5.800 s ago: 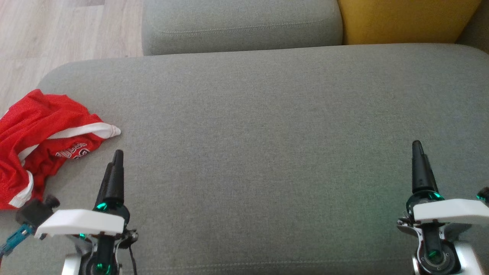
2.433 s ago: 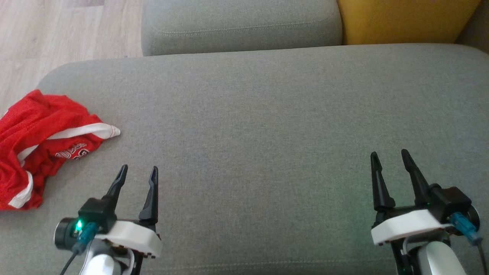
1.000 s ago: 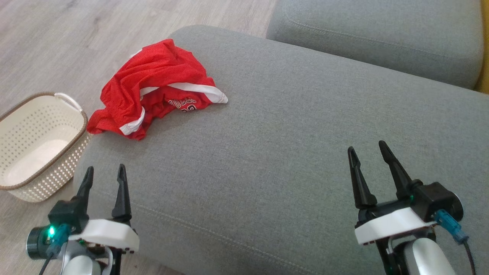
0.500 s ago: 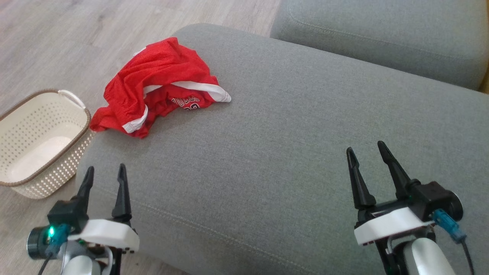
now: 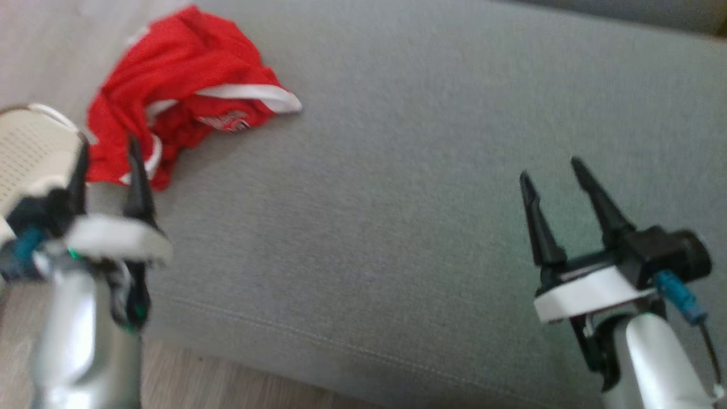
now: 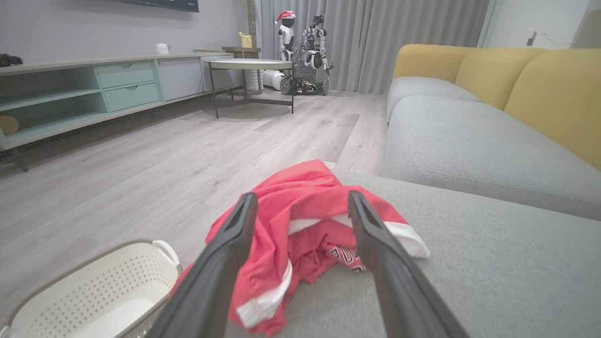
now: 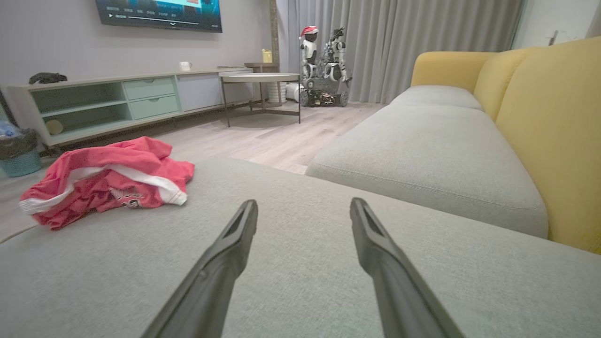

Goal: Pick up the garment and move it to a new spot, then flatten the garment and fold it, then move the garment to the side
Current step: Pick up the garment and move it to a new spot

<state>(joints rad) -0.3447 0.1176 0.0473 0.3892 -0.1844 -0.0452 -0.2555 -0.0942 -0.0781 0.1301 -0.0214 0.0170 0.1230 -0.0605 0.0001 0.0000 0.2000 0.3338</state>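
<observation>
I have the left gripper (image 6: 301, 196) lined up on the garment (image 6: 305, 220), its two fingers spread wide with nothing between them. The right gripper (image 5: 551, 170) is just as wide and empty, hovering over bare cushion well away from the cloth. The garment is red with white trim and lies crumpled at the far left corner of the grey seat cushion (image 5: 397, 170). One fold spills over the edge toward the white basket (image 6: 94, 291), which stands on the floor just beside it. My head view is smeared on the left side, so I cannot tell whether the fingertips touch the fabric; from the wrist camera I would say they are just short of it. The step in hand, as I judge it, is the first pickup. I would aim for the thick bunched ridge at the top of the heap rather than the loose white hem, since a hem alone would probably let the rest trail behind. I want one finger on each side of that ridge, a light press into the cushion, then a full close. After that I would lift straight up before moving sideways, so the hanging fold clears the basket rim. I would set it down on the open middle of the cushion, where both arms can reach to flatten it.
</observation>
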